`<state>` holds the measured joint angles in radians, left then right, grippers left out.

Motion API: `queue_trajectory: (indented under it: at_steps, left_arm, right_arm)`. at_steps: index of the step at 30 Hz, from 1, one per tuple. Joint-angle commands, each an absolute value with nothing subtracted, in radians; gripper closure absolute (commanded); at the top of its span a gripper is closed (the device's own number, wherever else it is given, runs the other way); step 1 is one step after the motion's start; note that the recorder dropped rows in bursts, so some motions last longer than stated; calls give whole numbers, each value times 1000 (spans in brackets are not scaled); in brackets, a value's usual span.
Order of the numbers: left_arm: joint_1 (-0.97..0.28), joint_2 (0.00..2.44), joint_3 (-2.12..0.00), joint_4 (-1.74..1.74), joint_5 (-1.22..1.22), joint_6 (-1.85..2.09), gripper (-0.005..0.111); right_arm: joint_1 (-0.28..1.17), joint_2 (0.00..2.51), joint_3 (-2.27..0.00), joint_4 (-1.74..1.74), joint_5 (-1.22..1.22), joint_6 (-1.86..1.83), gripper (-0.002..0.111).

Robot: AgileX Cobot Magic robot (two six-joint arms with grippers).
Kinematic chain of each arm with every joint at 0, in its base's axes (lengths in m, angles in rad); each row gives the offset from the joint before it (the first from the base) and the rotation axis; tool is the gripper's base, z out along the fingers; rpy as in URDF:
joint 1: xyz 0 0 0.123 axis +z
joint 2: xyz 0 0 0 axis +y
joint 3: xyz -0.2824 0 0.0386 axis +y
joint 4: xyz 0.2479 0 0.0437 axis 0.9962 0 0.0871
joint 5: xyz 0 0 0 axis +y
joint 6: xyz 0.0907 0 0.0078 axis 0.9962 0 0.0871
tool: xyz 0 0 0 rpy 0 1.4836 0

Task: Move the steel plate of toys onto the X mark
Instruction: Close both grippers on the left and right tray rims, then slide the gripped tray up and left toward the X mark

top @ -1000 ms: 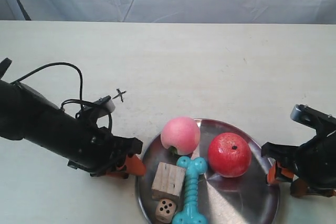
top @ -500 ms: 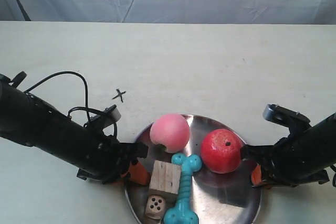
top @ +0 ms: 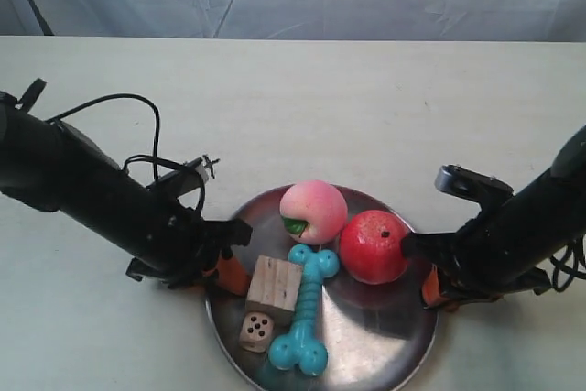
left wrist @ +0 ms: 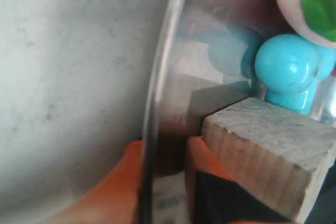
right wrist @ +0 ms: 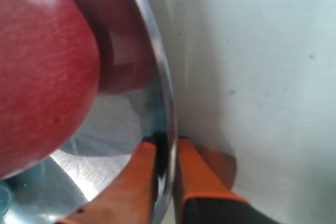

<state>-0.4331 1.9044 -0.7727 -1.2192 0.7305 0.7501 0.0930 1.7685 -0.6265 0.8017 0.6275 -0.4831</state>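
Clamping thin shiny rim of steel plate point(top: 366, 341), left gripper point(left wrist: 164, 153), right gripper point(right wrist: 167, 149); grainy wooden block point(top: 275, 283) aboard

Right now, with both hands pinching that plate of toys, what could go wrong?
1. The left hand and right hand each grip only the thin rim of the steel plate. Uneven motion could tilt it or let it slip.
2. The red apple and pink peach sit loose and round, so a tilt may roll them over the shallow rim.
3. The X mark lies close beside the left arm, which could hinder accurate placement.
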Motion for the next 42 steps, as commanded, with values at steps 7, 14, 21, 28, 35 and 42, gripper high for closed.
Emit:
queue_trajectory:
  at_steps: [7,14,21,28,35,42]
  left_arm:
    - [-312,1908,-848,-1181,848,709,107]
    - [-216,1908,-848,-1157,857,709,107]
    - [-115,1908,-852,-1148,859,713,107]
    - [-21,1908,-904,-1140,852,715,107]
    - [26,1908,-959,-1061,717,717,107]
    - [30,1924,-968,-1002,549,715,107]
  right_arm:
    - [118,1807,-802,731,709,-391,109]
    - [118,1820,-906,706,749,-359,109]
    - [141,1908,-1037,704,818,-345,109]
    - [207,1993,-1155,709,813,-336,109]
    - [240,2070,-1302,716,802,-313,109]
    - [270,2138,-1440,719,812,-306,109]
